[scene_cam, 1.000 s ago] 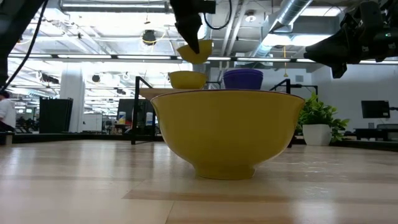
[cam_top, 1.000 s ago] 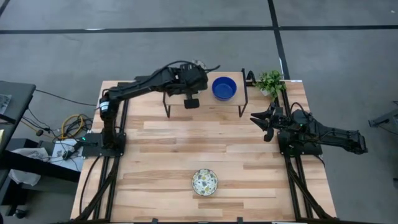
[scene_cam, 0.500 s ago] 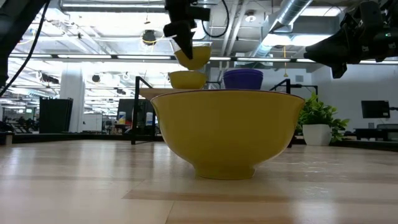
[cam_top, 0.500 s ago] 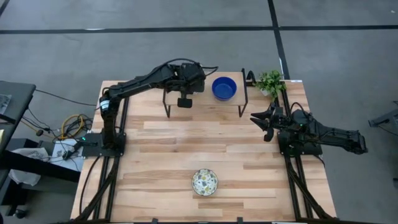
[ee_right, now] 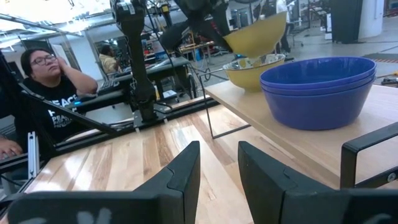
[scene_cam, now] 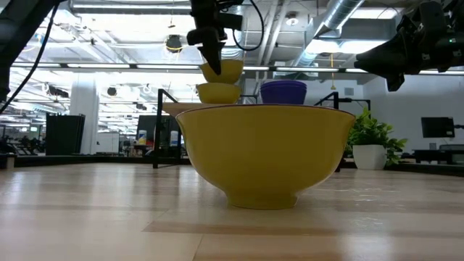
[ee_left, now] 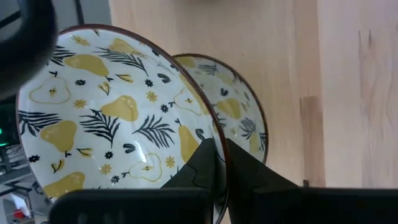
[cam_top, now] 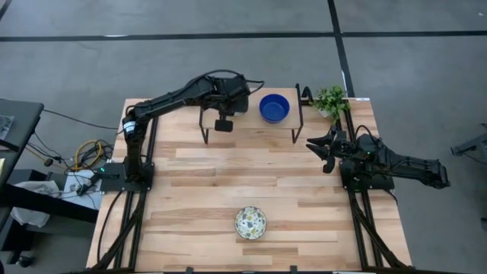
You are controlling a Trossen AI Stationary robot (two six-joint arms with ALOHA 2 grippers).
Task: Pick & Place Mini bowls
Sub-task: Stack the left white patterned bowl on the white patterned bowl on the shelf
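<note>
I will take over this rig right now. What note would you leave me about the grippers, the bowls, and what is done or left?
Left gripper: shut on the rim of a patterned bowl, held tilted just above a second patterned bowl on the raised shelf at the table's far side.
Right gripper: open, empty, waiting at the right side of the table, near the plant.
Blue bowls: stacked on the shelf; at least two show.
Third patterned bowl: alone on the table, near the front edge.
Left: set down or carry off the held bowl; which of the two cannot be told. The front bowl is untouched.
</note>
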